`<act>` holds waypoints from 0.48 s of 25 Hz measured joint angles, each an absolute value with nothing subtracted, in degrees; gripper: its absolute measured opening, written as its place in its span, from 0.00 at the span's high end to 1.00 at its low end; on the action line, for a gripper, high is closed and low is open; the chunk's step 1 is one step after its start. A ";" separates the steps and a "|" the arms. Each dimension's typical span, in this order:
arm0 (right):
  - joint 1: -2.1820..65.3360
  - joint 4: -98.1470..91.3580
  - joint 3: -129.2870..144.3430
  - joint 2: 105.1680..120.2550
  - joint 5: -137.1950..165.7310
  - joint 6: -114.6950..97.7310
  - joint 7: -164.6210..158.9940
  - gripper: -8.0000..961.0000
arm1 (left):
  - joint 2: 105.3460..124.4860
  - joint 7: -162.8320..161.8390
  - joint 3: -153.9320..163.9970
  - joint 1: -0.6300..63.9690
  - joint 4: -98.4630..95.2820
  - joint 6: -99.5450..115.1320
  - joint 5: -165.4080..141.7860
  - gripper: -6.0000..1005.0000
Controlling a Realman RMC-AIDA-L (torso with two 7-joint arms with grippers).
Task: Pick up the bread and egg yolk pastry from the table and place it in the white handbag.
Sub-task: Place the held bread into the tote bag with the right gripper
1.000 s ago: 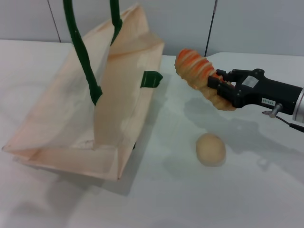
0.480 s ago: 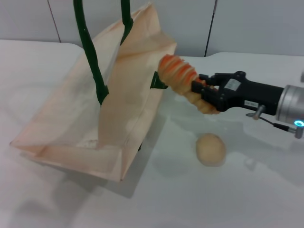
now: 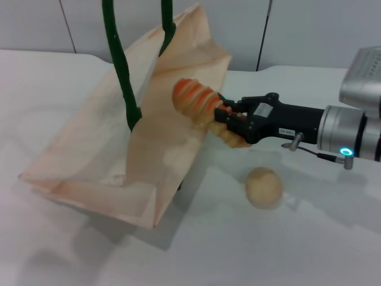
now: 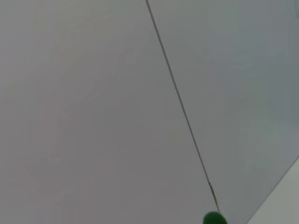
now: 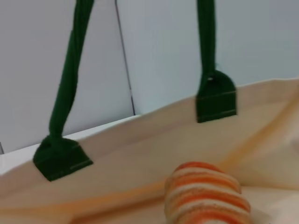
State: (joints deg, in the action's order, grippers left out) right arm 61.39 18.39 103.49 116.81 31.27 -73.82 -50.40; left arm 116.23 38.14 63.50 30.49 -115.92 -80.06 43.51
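The bread, a ridged orange and cream loaf, hangs in the air with my right gripper shut on its rear end. Its front end pokes over the open mouth of the white handbag, whose dark green handles are pulled up out of the top of the head view. In the right wrist view the bread sits just before the bag's far wall. The egg yolk pastry, a pale beige ball, lies on the table below my right arm. My left gripper is out of view.
A grey wall with a dark vertical seam stands behind the table. The left wrist view shows that wall and the tip of a green handle. Bare tabletop lies in front of the bag and to the right of the pastry.
My right gripper has carried the bread leftward, from beside the bag to over its open mouth. The bag has been shifted slightly right. The pastry has not moved.
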 joint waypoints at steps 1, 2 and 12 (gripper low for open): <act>61.35 17.78 103.42 116.81 31.43 -73.63 -50.61 0.76 | 116.23 38.14 63.60 30.49 -115.92 -79.92 43.51 0.88; 61.33 17.04 103.42 116.81 31.47 -73.53 -50.85 0.76 | 116.24 38.14 63.64 30.50 -115.92 -79.82 43.51 0.88; 58.54 4.61 104.05 116.67 35.92 -67.04 -54.95 0.76 | 116.35 38.12 64.67 31.07 -115.93 -79.34 44.97 0.88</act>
